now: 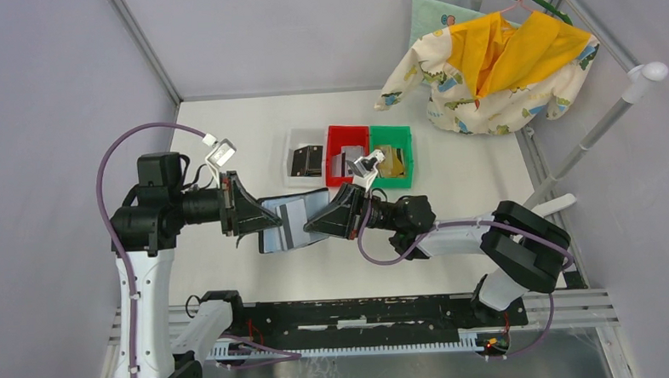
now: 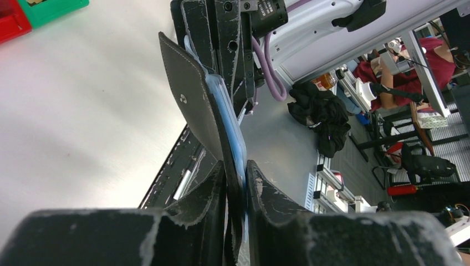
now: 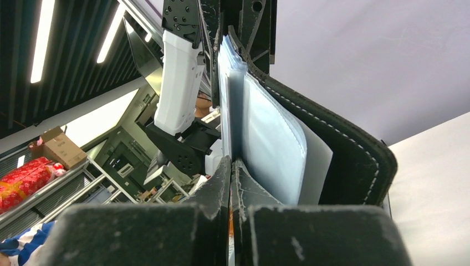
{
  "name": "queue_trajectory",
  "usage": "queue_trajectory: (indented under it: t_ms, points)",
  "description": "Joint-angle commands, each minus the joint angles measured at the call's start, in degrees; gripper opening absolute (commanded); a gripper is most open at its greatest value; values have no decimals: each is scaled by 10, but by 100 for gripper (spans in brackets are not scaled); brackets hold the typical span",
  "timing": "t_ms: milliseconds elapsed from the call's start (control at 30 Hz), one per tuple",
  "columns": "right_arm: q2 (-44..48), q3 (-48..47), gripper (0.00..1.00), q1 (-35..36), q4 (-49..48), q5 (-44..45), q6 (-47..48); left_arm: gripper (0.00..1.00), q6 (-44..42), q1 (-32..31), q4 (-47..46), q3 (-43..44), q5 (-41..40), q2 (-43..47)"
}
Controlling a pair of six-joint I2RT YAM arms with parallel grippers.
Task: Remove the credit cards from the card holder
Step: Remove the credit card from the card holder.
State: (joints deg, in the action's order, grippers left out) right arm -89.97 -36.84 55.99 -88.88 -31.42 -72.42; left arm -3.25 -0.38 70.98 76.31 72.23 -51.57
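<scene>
The card holder (image 1: 291,220) gapes open, inside up — long axis left-right.

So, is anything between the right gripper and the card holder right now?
Nothing visible does. The right gripper is shut directly on the card holder, at the edge of its clear inner leaves, and the left gripper clamps the opposite edge.

No lettering, number, brand or sign could be read in any view. The card holder (image 1: 273,237) showed plain leather, stitching and clear inner leaves, and the garment (image 1: 488,71) hanging beyond it carried pictures, not words.
</scene>
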Motion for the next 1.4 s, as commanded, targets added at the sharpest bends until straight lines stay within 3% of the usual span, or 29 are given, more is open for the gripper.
queue_trajectory:
  t_ms: [0, 267, 800, 900, 1033, 1267, 1367]
  points:
    - [1, 3, 0, -2, -77, -9, -18, 24, -3, 3, -13, 10, 45, 4]
    - [12, 28, 0, -2, -75, 4, -6, 2, -3, 3, -12, 16, 41, -3]
    - [24, 51, 1, 1, -94, 26, 3, 2, 15, 3, -25, 27, 44, 1]
    - [17, 34, 22, 3, -111, 25, -12, 2, 14, 3, -25, 24, 44, 3]
    - [2, 9, 36, 11, -127, 20, -33, 2, 14, 3, -24, 23, 28, 1]
    - [-13, -20, 36, 21, -131, 20, -40, 2, 15, 3, -25, 14, -6, 1]
    - [-12, -30, 28, 22, -119, 17, -37, 2, 11, 3, -25, 12, -15, 5]
